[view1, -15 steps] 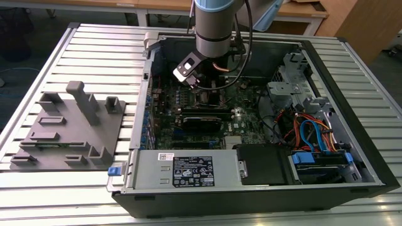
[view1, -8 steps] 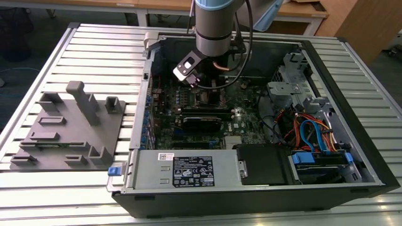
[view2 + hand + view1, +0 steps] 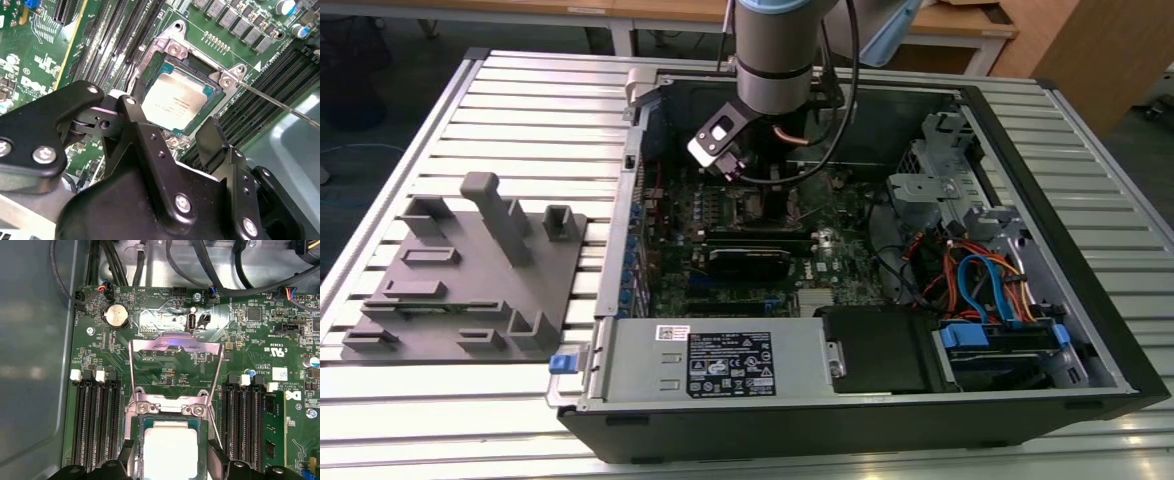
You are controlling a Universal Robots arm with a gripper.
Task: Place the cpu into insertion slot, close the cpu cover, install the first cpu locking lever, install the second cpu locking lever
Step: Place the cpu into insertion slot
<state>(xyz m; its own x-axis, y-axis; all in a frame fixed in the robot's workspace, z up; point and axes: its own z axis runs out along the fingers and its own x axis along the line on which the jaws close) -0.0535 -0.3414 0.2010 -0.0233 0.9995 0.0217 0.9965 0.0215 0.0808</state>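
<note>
Sitting flat in the insertion slot (image 3: 141, 452), the cpu (image 3: 170, 447) shows its dull metal top square to the socket rim, so I judge the first step done. In the second wrist view the cpu (image 3: 177, 102) lies level, with a strip of dark insertion slot (image 3: 200, 62) showing along one edge.

The cpu cover (image 3: 175, 340) is swung back on its hinge, and the green motherboard (image 3: 160, 372) shows through its window; that leaves the socket uncovered. A thin locking lever (image 3: 280, 105) juts out free beside the socket, not latched, which fits a cover that is not yet closed. Long black memory slots (image 3: 95, 425) flank the socket on both sides.

The end effector (image 3: 171, 464) hovers just above the chip with its fingers (image 3: 127, 460) spread wider than the cpu, one to each side. It appears to grip nothing. In the second wrist view the end effector (image 3: 169, 117) straddles the chip the same way, apparently clear of it.

In the exterior view the arm (image 3: 774, 50) reaches almost straight down into the open computer case (image 3: 854, 420), wrist vertical over the board. The case lies on its side on the slatted bench (image 3: 520, 100).
</note>
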